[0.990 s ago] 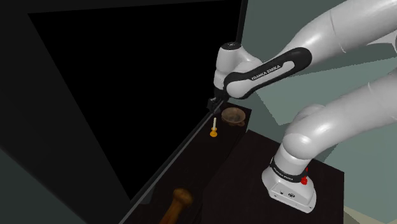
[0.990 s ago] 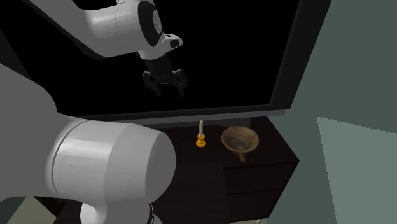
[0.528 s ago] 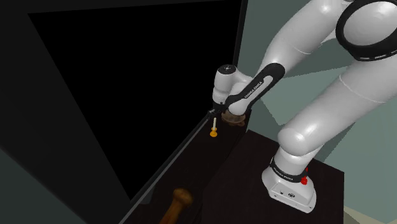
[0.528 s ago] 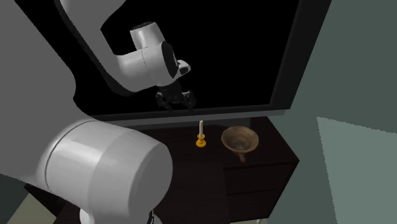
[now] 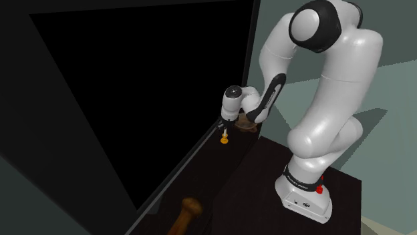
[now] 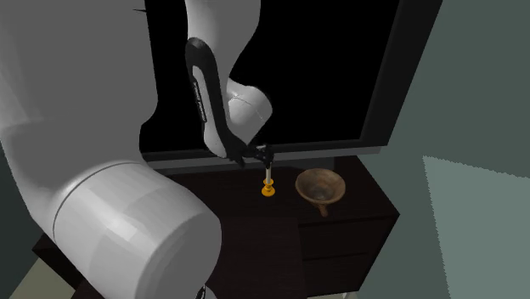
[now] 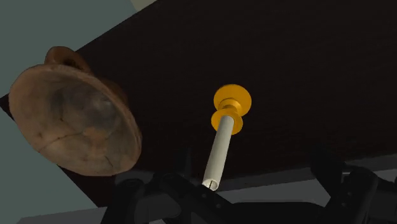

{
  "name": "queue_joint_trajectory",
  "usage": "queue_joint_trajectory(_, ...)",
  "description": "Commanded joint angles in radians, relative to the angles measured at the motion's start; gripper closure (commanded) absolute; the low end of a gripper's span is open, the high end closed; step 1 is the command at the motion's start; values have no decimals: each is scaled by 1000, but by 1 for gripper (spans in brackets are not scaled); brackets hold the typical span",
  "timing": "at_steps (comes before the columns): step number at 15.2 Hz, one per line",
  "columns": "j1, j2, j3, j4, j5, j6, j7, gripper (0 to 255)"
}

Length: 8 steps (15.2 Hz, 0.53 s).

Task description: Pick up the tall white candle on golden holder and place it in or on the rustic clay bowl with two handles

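Gripper [image 6: 262,158] low over dark cabinet top [image 6: 255,222], fingers [image 7: 326,167] spread apart either side of white candle's [image 7: 218,156] tip, touching nothing. Candle upright in golden holder [image 7: 231,107]; near it, toward the second exterior view's right, brown two-handled clay bowl [image 6: 319,188].

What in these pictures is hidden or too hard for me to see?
Bowl: shoulder view, mostly behind the arm's wrist.
Brown wooden object: shoulder view, cut off by the bottom edge.
Gripper: second exterior view, small and black against a dark background.
Candle: shoulder view, too small for detail.
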Motion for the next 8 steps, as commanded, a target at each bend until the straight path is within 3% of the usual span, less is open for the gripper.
queue_joint_trajectory(1,16,100,-42,69,-223,-4,201,0)
queue_joint_trajectory(4,26,235,-67,173,-427,-30,395,0)
queue_joint_trajectory(8,16,294,-64,217,-489,-39,447,0)
